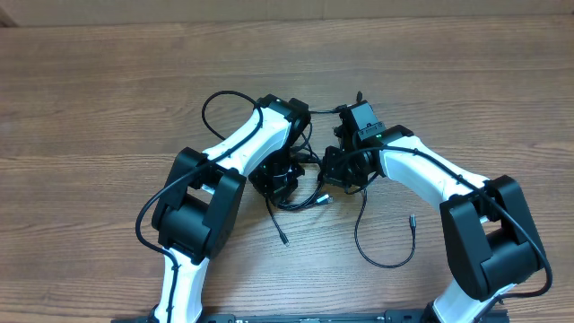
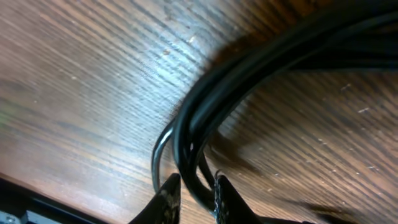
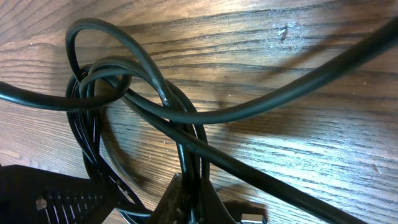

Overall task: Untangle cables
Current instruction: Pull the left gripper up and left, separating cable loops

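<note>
The cables (image 1: 300, 184) lie as a black tangle at the table's middle, between my two wrists. One loop (image 1: 224, 108) runs out to the back left, and a loose strand (image 1: 386, 256) curls to the front right. My left gripper (image 2: 194, 196) is partly open around a bundle of cables (image 2: 205, 112), which passes between its two narrow fingers (image 2: 168, 199). My right gripper (image 3: 194, 199) is shut on a few thin strands of the knotted cables (image 3: 124, 81). A thicker strand (image 3: 280, 93) crosses above them. In the overhead view the left gripper (image 1: 280, 179) and the right gripper (image 1: 339, 169) stand close together.
A small plug end (image 1: 283, 240) lies in front of the tangle, and another plug end (image 1: 413, 218) lies to the right. A silvery plug (image 3: 252, 218) shows beside the right fingers. The wooden table (image 1: 90, 90) stretches all around.
</note>
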